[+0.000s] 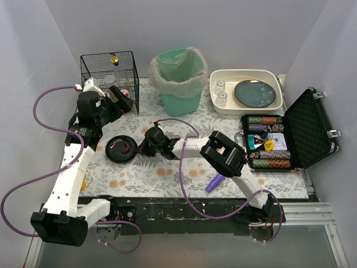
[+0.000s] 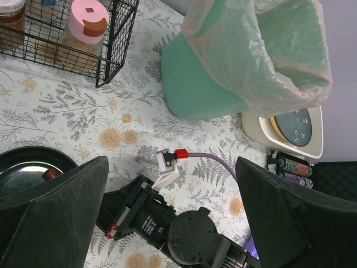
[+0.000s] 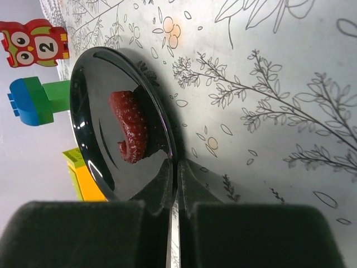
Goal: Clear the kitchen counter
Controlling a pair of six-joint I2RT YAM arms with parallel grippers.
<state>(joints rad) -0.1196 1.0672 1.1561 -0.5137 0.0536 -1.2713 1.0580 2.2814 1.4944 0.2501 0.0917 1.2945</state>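
While my right tool (image 3: 177,177) is closed thin on the rim of the glossy black round plate (image 1: 120,149), at 8 o'clock on the fern-and-flower cloth worktop (image 1: 146,178), any tilt could spill its red curled morsel (image 3: 131,127); the left tool (image 1: 120,100) hangs wide open, empty

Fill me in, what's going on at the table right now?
The right gripper is shut on the rim of the glossy black round plate, which carries a knobbly red piece. The plate is on the fern-and-flower printed kitchen counter; whether it is lifted at all is hard to tell. The left gripper hangs open beside the black wire basket, holding nothing.
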